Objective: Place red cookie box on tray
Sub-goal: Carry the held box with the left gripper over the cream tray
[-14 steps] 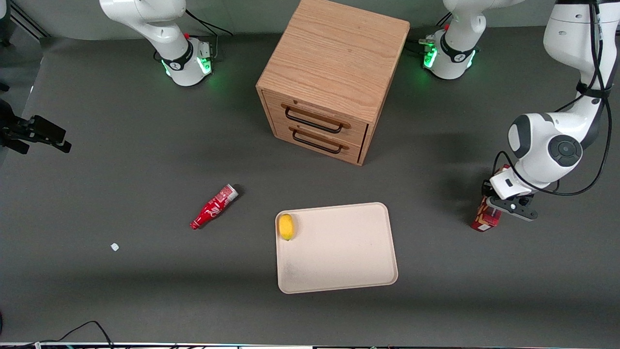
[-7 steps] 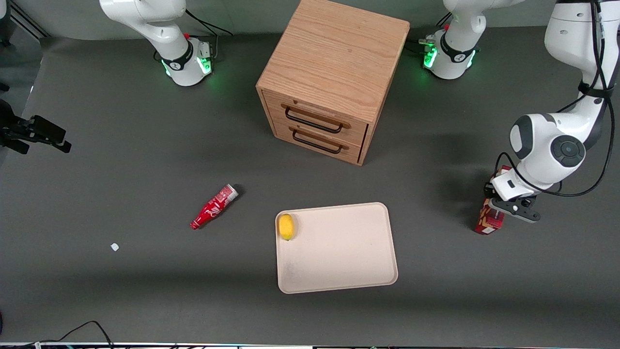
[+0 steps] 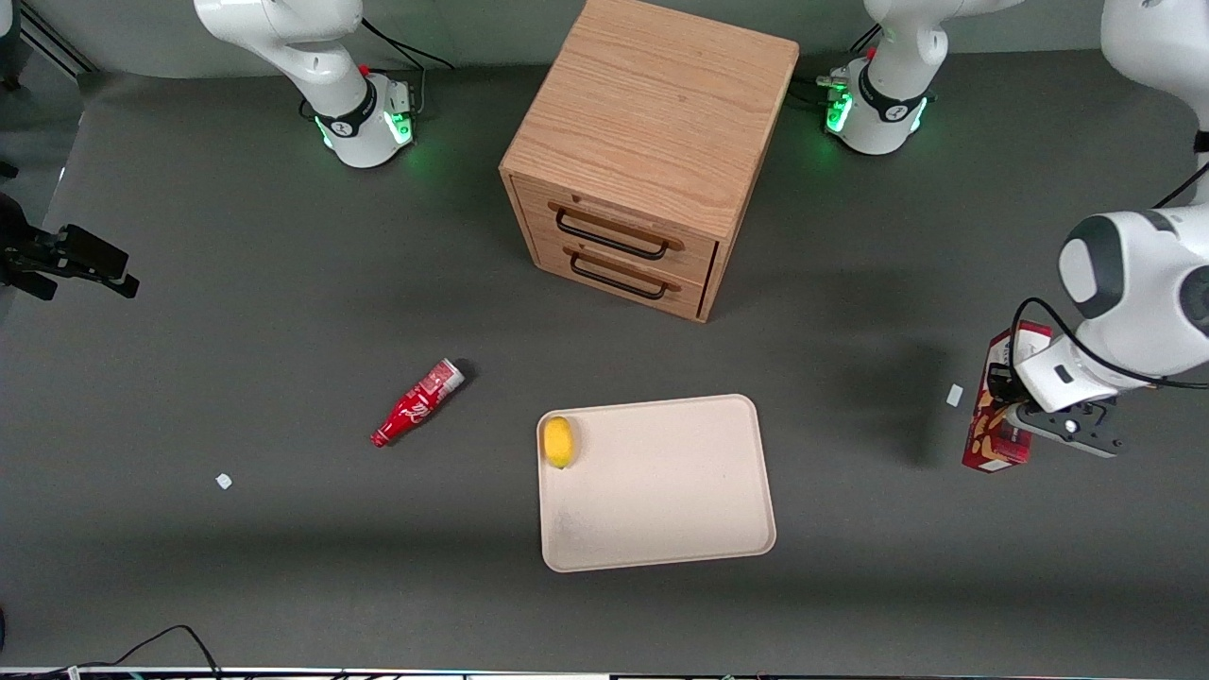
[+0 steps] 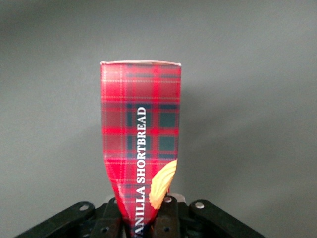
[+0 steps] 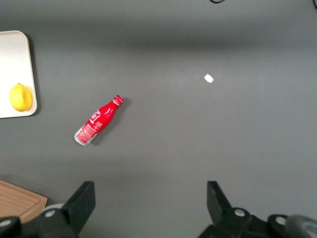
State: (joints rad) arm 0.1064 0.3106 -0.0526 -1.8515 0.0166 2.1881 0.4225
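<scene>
The red cookie box [image 3: 998,408] is a slim dark red plaid box held off the table at the working arm's end. My left gripper [image 3: 1028,420] is shut on it. In the left wrist view the box [image 4: 141,129] rises from between the black fingers [image 4: 171,220], which pinch one end of it, and the gripper [image 4: 141,218] shows there too. The beige tray [image 3: 671,491] lies flat in the middle of the table, well apart from the box, nearer the front camera than the cabinet. One end of the tray shows in the right wrist view [image 5: 15,54].
A yellow lemon [image 3: 558,441] sits in a corner of the tray. A small red bottle [image 3: 417,403] lies toward the parked arm's end. A wooden drawer cabinet [image 3: 652,142] stands farther from the camera. Small white scraps [image 3: 955,395] [image 3: 223,481] lie on the table.
My left gripper has risen with the red cookie box and carried it toward the working arm's end. A white scrap now shows where the box stood.
</scene>
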